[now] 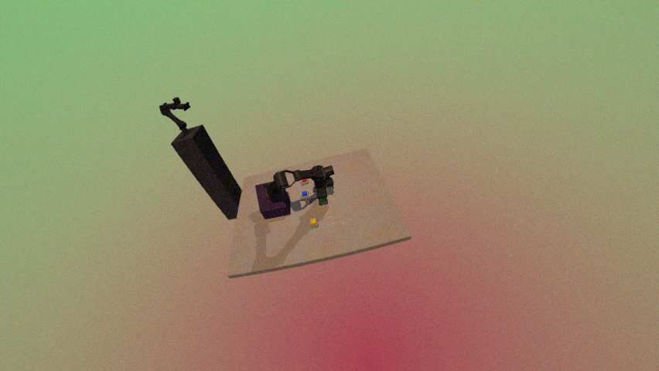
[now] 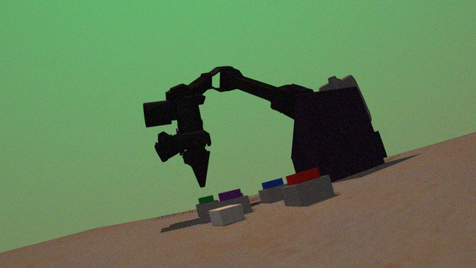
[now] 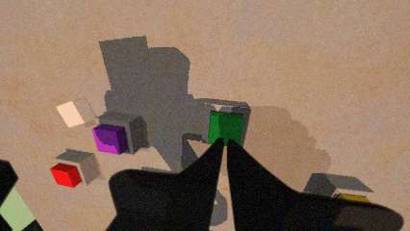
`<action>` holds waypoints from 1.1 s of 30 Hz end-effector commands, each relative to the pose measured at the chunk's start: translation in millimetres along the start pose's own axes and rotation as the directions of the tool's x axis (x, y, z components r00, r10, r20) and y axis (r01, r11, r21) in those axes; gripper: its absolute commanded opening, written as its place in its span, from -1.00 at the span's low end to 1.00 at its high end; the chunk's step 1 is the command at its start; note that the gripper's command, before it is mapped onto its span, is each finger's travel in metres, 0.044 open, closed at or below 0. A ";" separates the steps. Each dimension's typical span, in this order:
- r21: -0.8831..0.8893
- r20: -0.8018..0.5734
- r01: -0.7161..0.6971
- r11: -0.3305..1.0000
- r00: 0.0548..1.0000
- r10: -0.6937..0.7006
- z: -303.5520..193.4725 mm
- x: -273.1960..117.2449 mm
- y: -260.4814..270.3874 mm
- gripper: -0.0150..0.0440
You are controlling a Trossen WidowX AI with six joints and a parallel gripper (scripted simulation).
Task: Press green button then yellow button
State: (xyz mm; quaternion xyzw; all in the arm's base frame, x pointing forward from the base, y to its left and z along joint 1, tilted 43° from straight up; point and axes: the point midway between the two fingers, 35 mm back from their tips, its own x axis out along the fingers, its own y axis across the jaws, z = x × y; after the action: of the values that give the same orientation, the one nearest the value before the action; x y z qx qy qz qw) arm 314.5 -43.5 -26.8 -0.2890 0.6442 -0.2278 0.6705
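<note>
Sandy-brown counter (image 2: 366,216) is carrying a cluster of buttons, and the claw (image 2: 201,183), fingers together on nothing, is hanging just above the green button (image 2: 205,199), not touching it. To press well, it should be dropping straight down onto the cap's middle until it bottoms out, while keeping off the purple button (image 2: 229,194) and pale block (image 2: 226,214) beside it.

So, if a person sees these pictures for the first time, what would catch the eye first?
Probably the black gripper, its fingers shut to one point, hanging just above the green button without touching it. Next comes the row of coloured caps: the purple button and the red button to its side, and the yellow button standing apart.
</note>
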 end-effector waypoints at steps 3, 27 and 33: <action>-0.006 -0.001 0.006 1.000 1.000 -0.006 -0.4 10.3 -0.7 -0.42; -0.006 -0.001 0.008 1.000 1.000 -0.008 -1.0 29.2 -1.2 -0.42; -0.006 -0.001 0.008 1.000 1.000 -0.008 -1.0 29.2 -1.2 -0.42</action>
State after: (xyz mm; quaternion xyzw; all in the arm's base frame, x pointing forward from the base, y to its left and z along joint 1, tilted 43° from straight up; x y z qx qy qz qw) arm 315.9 -63.0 -47.4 -0.2898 0.6438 -0.2283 0.6704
